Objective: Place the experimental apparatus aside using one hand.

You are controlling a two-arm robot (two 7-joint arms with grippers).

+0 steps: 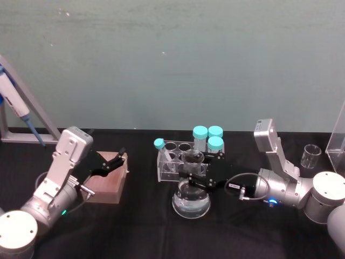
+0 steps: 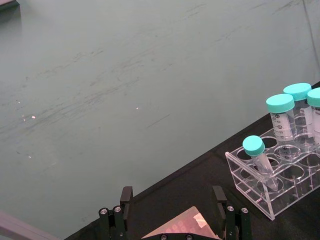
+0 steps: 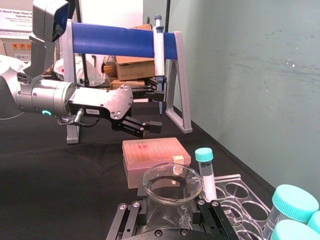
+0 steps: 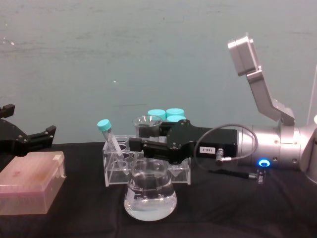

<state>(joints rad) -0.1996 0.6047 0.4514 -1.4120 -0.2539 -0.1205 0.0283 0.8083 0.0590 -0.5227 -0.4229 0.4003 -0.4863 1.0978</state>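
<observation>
The conical flask (image 1: 190, 202) with clear liquid stands on the black table in front of a clear acrylic rack (image 1: 171, 166) holding teal-capped tubes (image 1: 207, 136). My right gripper (image 1: 194, 175) reaches in from the right and is shut on the flask's neck (image 4: 147, 130); in the right wrist view the flask's rim (image 3: 171, 181) sits between the fingers (image 3: 131, 216). A small glass beaker (image 1: 311, 155) stands at the far right. My left gripper (image 1: 116, 162) hangs open over a pink box (image 1: 108, 183) on the left.
A pipette stand (image 1: 29, 105) with a blue bar (image 3: 115, 41) rises at the far left. A clear panel (image 1: 338, 137) stands at the right edge. Behind the table is a green wall.
</observation>
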